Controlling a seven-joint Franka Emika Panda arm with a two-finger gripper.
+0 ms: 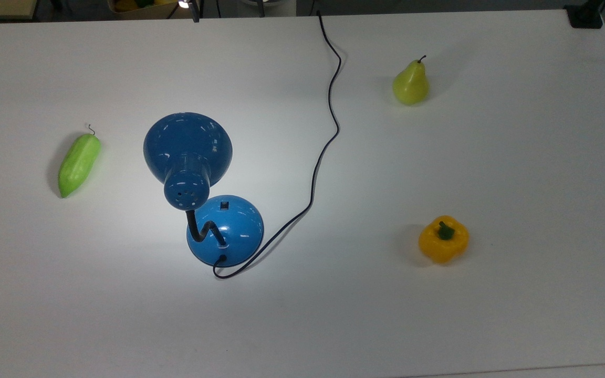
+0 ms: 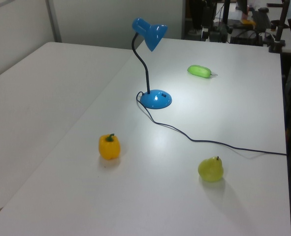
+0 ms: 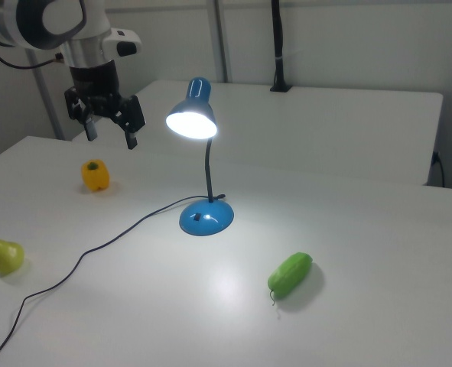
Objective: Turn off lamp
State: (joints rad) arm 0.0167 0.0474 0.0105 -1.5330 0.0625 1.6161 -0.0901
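Lit blue lamp [image 3: 204, 164] on a white table [image 1: 518, 157]; its glossy base looks slippery, so press the small black switch [image 1: 224, 205]. Gripper [image 3: 109, 138] hangs open above

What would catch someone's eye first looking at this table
The blue lamp near the table's middle, lit and throwing a bright pool onto the white table. Next, the robot's open tool hanging near the table's edge, at the right view's left, well away from the lamp.
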